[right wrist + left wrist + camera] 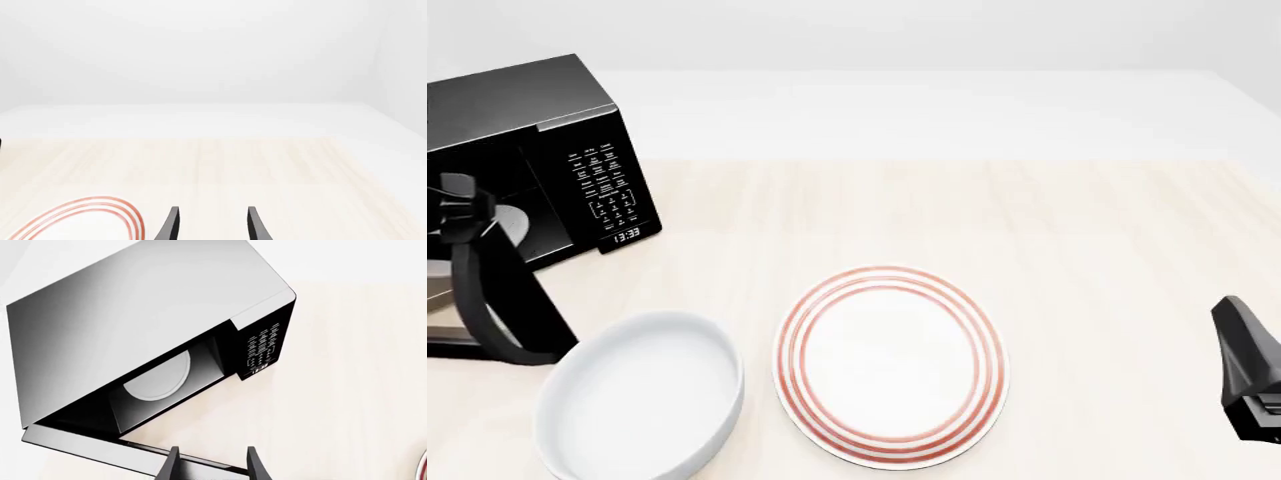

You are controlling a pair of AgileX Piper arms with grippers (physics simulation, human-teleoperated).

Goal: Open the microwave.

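On pale wood table point(1068, 230), microwave point(547, 120) open, white walls behind

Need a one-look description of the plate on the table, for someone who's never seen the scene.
Start at the black microwave at the table's far left, door swung open. Nearer the arms sit two round white dishes: the plate is the right one, flat. Its red concentric rings set it apart from the plain deep bowl beside it.
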